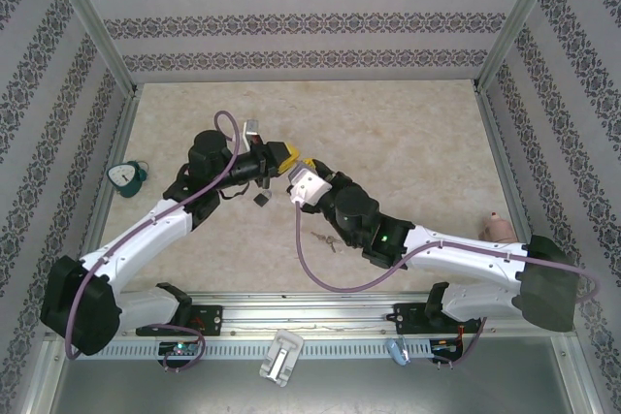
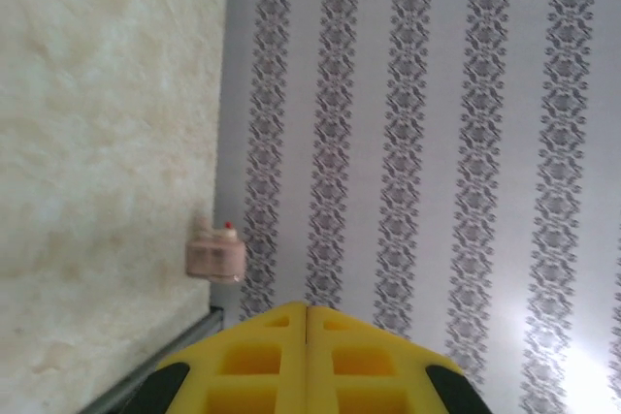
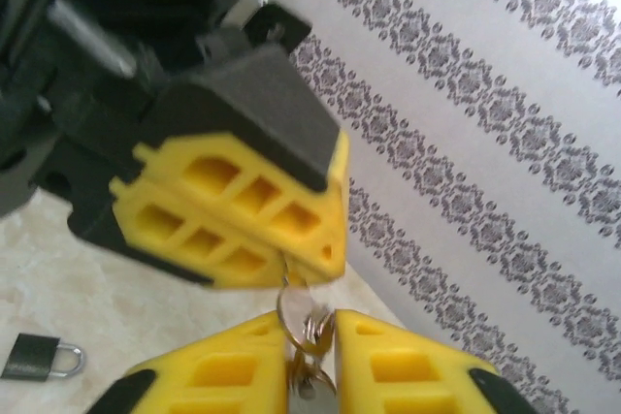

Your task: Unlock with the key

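Note:
A small grey padlock point(image 1: 262, 199) with a silver shackle lies on the beige table, below the two grippers; it also sits low on the left in the right wrist view point(image 3: 39, 356). The two grippers meet tip to tip above the table. My left gripper point(image 1: 288, 159) is shut, its yellow fingers point(image 2: 307, 309) pressed together. Its tips point(image 3: 301, 264) pinch the top of the key bunch, and the key ring point(image 3: 303, 305) hangs below them. My right gripper point(image 3: 310, 322) stands slightly open just under it, with the ring and keys in the gap between its fingers.
A small pink bottle point(image 2: 215, 254) stands by the right wall point(image 1: 497, 230). A teal and white object point(image 1: 126, 178) lies at the left wall. A small metal item point(image 1: 326, 239) lies on the table near the right arm. Patterned walls enclose the table.

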`<state>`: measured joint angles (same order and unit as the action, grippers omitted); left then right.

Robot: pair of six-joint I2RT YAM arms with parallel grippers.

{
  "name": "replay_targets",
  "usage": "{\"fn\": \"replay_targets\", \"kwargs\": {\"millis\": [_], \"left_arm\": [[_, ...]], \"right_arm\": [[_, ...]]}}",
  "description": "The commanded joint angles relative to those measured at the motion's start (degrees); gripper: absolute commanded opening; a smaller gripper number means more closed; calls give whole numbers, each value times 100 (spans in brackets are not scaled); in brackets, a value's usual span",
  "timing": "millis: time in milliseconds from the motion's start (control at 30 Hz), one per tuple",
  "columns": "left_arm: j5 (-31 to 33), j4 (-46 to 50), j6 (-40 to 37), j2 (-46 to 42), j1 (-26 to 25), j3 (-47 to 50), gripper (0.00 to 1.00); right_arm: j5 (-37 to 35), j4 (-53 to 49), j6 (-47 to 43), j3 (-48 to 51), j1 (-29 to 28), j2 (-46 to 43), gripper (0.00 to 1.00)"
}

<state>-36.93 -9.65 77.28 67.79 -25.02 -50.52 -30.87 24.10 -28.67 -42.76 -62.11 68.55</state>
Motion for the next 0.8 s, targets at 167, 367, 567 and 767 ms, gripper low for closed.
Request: {"fn": "replay_targets", "kwargs": {"millis": [167,367,567,767], "left_arm": [[942,1978,-2295,-285,128,-872,0],[1404,2228,-3321,-389,128,-971,0],[1282,1678,-3583,-628,119,-666,0],[1028,574,-3331,-922,85,-116,0]], "right_arm": [[852,-1583,2572,-215,628,-814,40],[3493,-2029,4812,-531,1770,-801,36],[5257,-576,6359,-294,2372,-470,43],[6138,1457,8083,-26,2650,262,42]]}}
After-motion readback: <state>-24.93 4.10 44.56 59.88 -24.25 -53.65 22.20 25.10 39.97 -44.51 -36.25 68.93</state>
